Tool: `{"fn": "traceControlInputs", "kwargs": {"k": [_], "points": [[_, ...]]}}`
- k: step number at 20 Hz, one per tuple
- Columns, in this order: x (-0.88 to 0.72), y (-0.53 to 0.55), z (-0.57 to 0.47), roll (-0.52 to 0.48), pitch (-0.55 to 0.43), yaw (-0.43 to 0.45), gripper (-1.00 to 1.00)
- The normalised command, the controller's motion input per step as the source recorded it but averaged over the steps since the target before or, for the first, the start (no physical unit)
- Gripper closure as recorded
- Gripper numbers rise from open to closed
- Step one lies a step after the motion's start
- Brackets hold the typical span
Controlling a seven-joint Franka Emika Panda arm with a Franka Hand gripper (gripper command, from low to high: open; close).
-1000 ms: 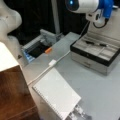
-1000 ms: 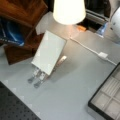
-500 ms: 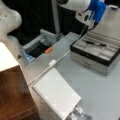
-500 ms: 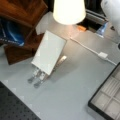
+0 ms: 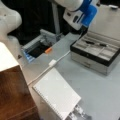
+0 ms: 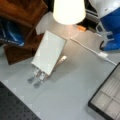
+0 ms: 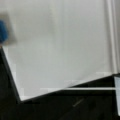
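Shows the gripper [image 5: 83, 29] as a dark tip under the blue-and-white wrist, hanging above the far left corner of the case [image 5: 95, 58] in a front view. Cannot tell how wide the pincer stands, nor see anything held in it.

Puts the case at a front view's right, lid up behind it. Has its shallow tray split into compartments, with dark pens [image 5: 93, 43] lying in the rear one. Catches only a corner of the same case [image 6: 105, 100] in a front view, at the bottom right.

Finds a white cable [image 5: 52, 62] running away from the case's left side, its small plug block [image 6: 102, 55] just beyond the case's corner. Places an orange piece [image 5: 48, 50] further left of the case, beside a grey bin [image 5: 37, 47].

Sets a white notebook [image 5: 57, 93] well left of the case and nearer a front view's bottom. Shows the notebook [image 6: 48, 52] propped at a tilt, with a lampshade [image 6: 68, 11] above it.

Gives, in the wrist view, a pale slanted surface [image 7: 60, 45] over dark ground.
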Motion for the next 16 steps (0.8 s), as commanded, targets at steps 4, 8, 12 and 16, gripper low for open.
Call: {"fn": "traceControlInputs", "kwargs": {"k": [4,8,12,16], "points": [[-0.10,-0.51,0.03,-0.449,0.155,0.374,-1.00],[-0.19,-0.38,0.12,-0.409,0.148,0.319,-1.00],[-0.21,-0.25,0.11,-0.408,0.079,0.246,-1.00],[-0.30,-0.15,0.04,-0.406,-0.032,0.273,-1.00]]}}
